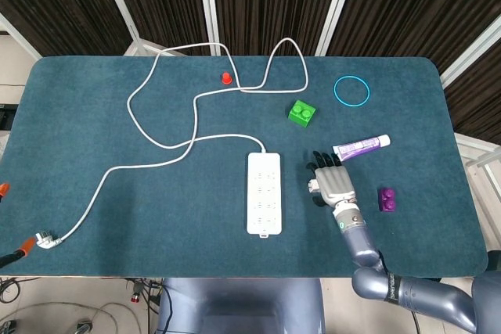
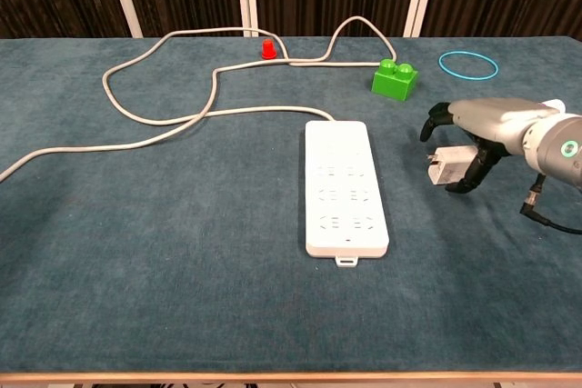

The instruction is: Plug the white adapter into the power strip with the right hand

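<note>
Open over the white adapter (image 2: 446,168), the right hand (image 2: 480,130) hangs beside the power strip (image 2: 344,186).

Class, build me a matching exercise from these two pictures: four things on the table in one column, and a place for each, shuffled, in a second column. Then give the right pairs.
Things
1. white adapter
2. purple block
3. blue ring
4. red cap

Places
A. at the far side of the table, beside the white cable
B. under the fingers of the right hand
C. far right part of the table, beyond the toothpaste tube
D. right of the right hand, near the table's front right

Pairs: 1-B, 2-D, 3-C, 4-A
</note>
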